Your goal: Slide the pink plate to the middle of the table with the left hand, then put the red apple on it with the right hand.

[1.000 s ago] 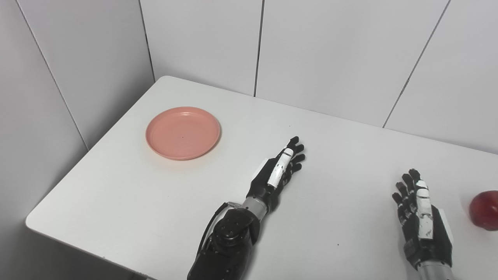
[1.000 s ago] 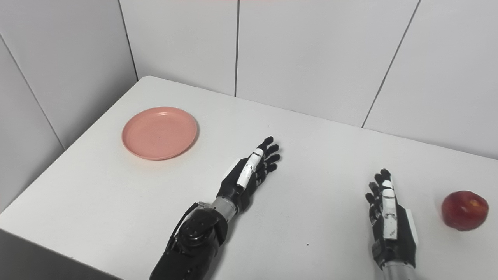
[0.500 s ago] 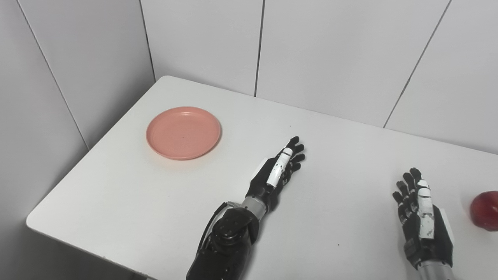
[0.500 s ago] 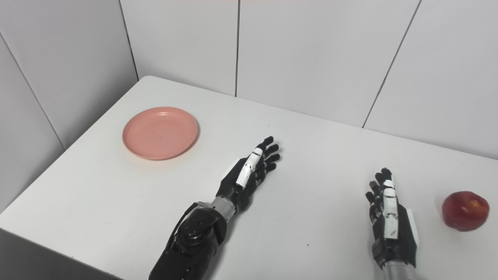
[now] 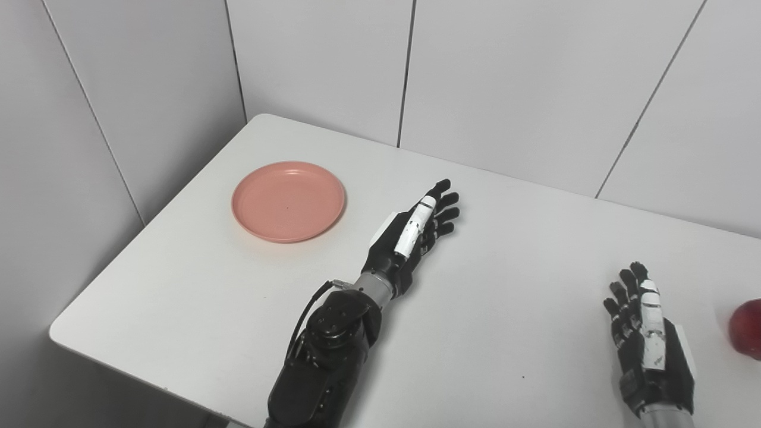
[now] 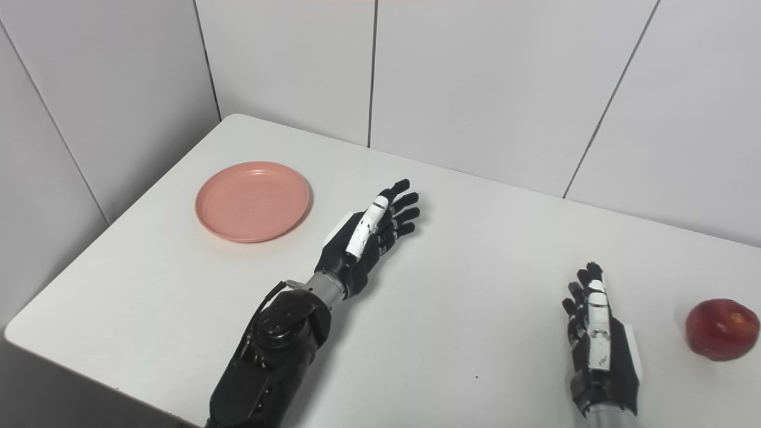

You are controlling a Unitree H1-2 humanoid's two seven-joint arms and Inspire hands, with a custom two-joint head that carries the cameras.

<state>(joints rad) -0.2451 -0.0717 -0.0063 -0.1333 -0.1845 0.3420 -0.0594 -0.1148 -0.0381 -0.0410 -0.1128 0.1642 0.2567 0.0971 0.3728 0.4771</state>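
A round pink plate (image 5: pixel 288 201) lies flat near the table's far left corner. My left hand (image 5: pixel 415 232) hovers open over the table's middle, to the right of the plate and apart from it, fingers stretched out and holding nothing. A red apple (image 6: pixel 722 329) rests on the table at the far right. My right hand (image 6: pixel 597 342) is open near the front right, edge-on with fingers pointing away, a short gap to the left of the apple. In the left eye view the apple (image 5: pixel 748 328) is cut by the frame edge.
The white table (image 5: pixel 511 249) stands in a corner, with grey panelled walls along its far side and left side. Its front left corner (image 5: pixel 59 333) is rounded. Nothing else lies on the tabletop.
My left hand has moved forward and a little left, nearer the plate. The camera has shifted slightly, so the whole scene sits a bit to the right. Plate and apple have not moved.
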